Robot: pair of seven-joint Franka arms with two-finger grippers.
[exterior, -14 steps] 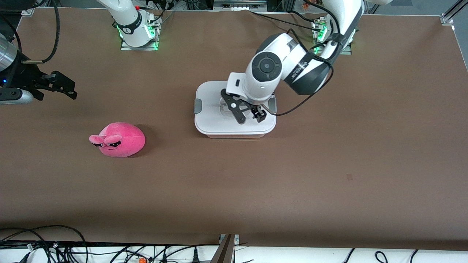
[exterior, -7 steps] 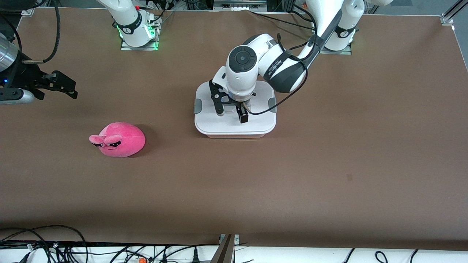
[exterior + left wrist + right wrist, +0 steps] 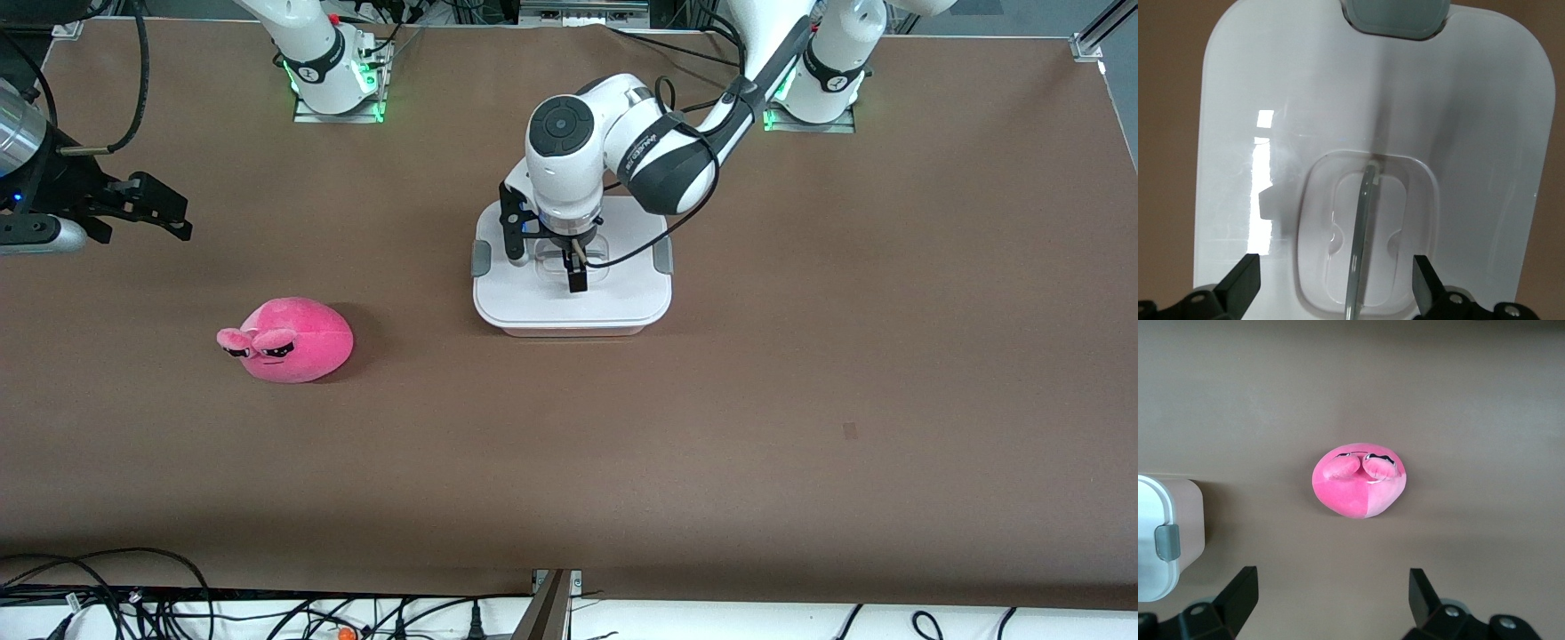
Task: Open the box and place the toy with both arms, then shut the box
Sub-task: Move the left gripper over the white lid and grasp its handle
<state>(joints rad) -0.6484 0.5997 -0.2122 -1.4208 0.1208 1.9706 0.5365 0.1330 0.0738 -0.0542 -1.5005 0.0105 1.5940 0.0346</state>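
One lidded box (image 3: 572, 277) under the open left gripper (image 3: 544, 260); one pink toy (image 3: 286, 340) below the open, waiting right gripper (image 3: 151, 212).

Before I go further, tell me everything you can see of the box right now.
The box is a rounded-rectangular tub, pale pink at its wall, under a glossy white lid that is still on. A grey clip sits at each short end. The lid's middle has a sunken recess with a thin upright handle. It sits flat mid-table, toward the arm bases, apart from the toy. The left gripper is open over the handle, one finger on each side, not yet gripping.
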